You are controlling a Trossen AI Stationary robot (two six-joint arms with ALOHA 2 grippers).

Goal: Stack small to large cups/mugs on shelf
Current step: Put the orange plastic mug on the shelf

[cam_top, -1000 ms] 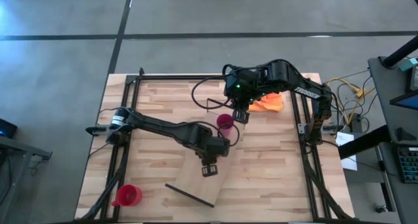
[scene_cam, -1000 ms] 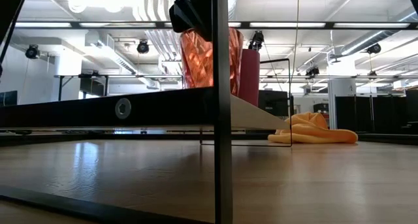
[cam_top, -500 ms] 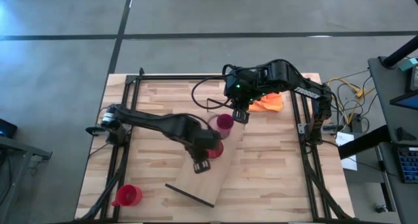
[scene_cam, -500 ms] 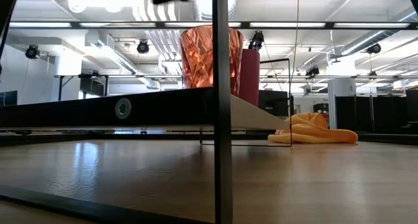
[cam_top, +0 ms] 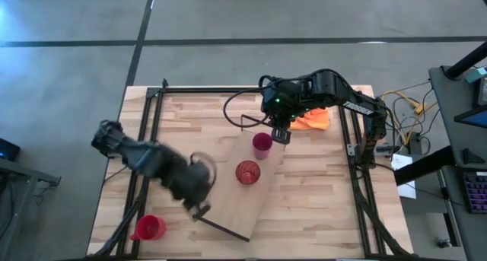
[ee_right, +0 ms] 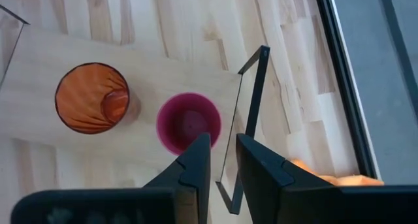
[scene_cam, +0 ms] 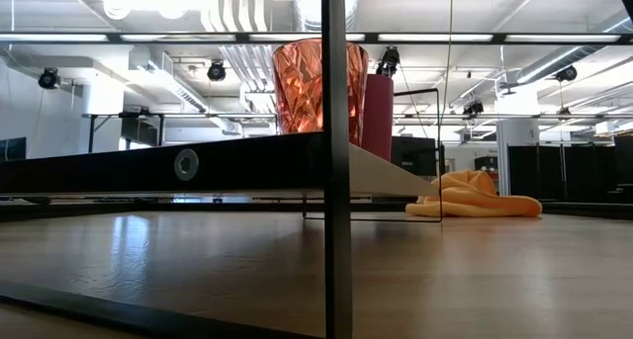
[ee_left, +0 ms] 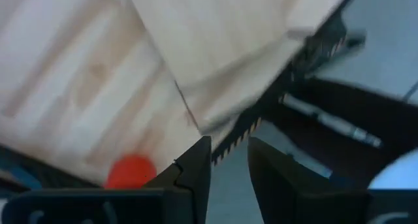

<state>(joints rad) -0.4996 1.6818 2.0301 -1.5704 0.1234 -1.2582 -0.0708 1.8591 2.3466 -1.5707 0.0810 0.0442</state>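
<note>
The pale wood shelf [cam_top: 245, 204] lies slantwise on the table. The magenta cup [cam_top: 262, 143] and the amber tumbler [cam_top: 247, 172] stand upright on it side by side, as the right wrist view shows (tumbler left, cup right). The red mug [cam_top: 148, 228] stands on the table near its near left corner. My left gripper [cam_top: 200, 209] is between the shelf and the red mug, empty, with a narrow gap between its fingers [ee_left: 228, 155]. My right gripper [cam_top: 280, 135] hangs above the magenta cup, empty, with a narrow gap [ee_right: 223, 152].
An orange cloth [cam_top: 313, 120] lies at the far right, behind the right arm. The shelf's thin dark end frames stand at its far end [ee_right: 251, 100] and near end [cam_top: 221, 227]. The low view shows both cups on the shelf [scene_cam: 198, 161] behind a dark post [scene_cam: 336, 181].
My left gripper has left the amber tumbler standing upright on the shelf. It has risen and swung quickly toward the table's near left, toward the red mug. The tumbler and the magenta cup have stayed where they were.
</note>
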